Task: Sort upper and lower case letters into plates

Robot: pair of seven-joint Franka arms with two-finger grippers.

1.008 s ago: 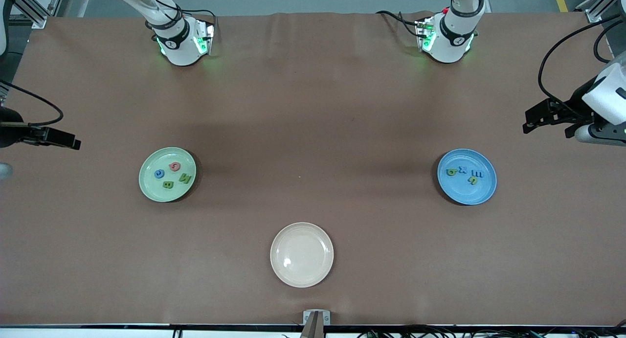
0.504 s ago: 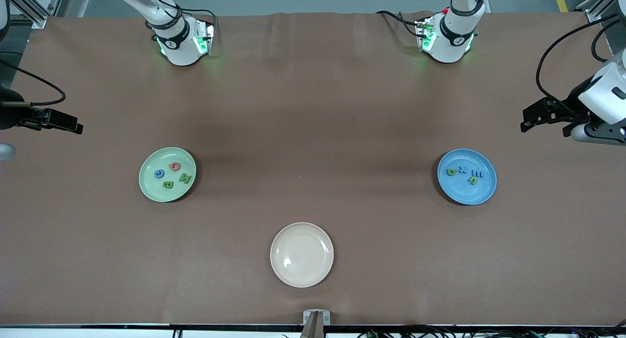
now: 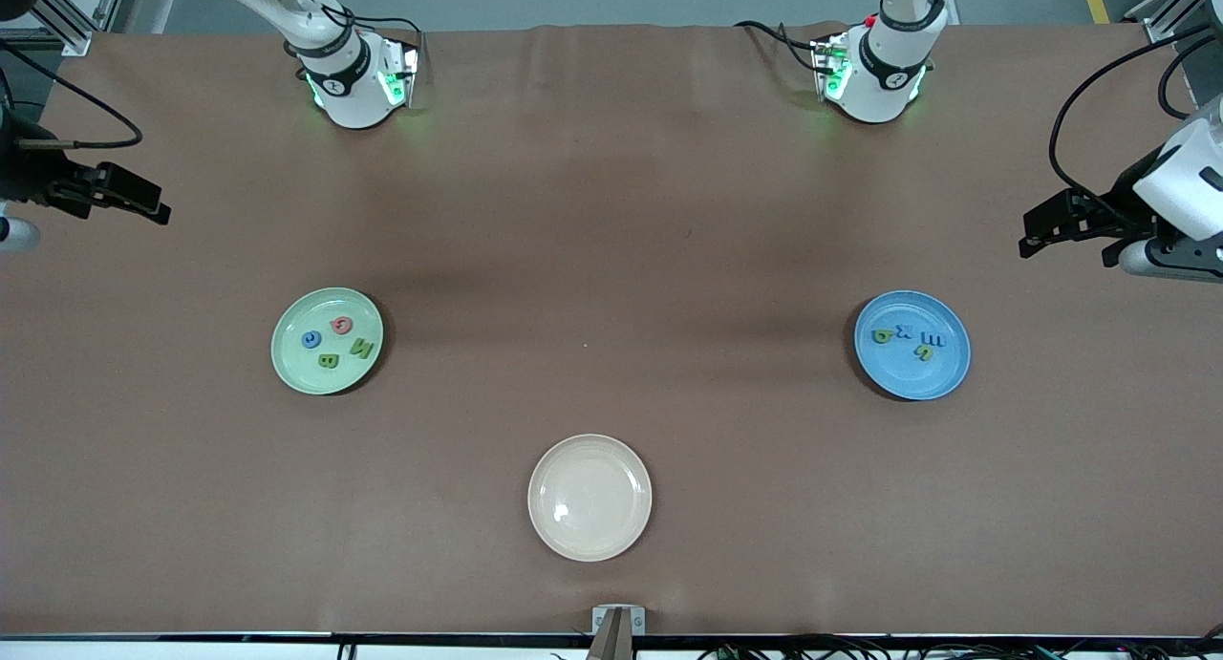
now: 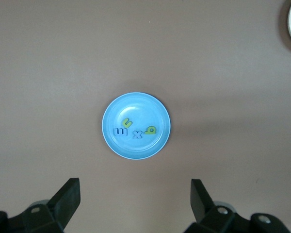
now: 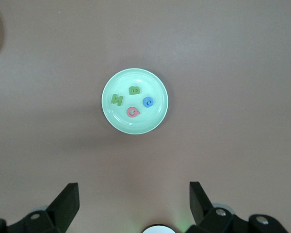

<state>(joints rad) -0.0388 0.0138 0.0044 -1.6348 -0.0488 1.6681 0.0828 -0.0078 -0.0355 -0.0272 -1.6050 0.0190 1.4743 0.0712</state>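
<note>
Eight letters lie in two plates: the pale green plate (image 3: 327, 341) holds four, one red (image 3: 341, 326), one blue (image 3: 311, 339) and two green (image 3: 345, 353), and the blue plate (image 3: 912, 345) holds four, two green (image 3: 903, 343) and two blue (image 3: 918, 336). One cream plate (image 3: 590, 497) sits nearer the front camera, between them. Both grippers are spread wide and hold nothing, the left gripper (image 3: 1037, 230) over the table's left-arm end, the right gripper (image 3: 153, 207) over its right-arm end.

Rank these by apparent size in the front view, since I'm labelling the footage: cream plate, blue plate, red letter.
1. cream plate, slightly largest, though it is nearest the camera.
2. blue plate, close enough to be unsure.
3. red letter, far smallest.
</note>
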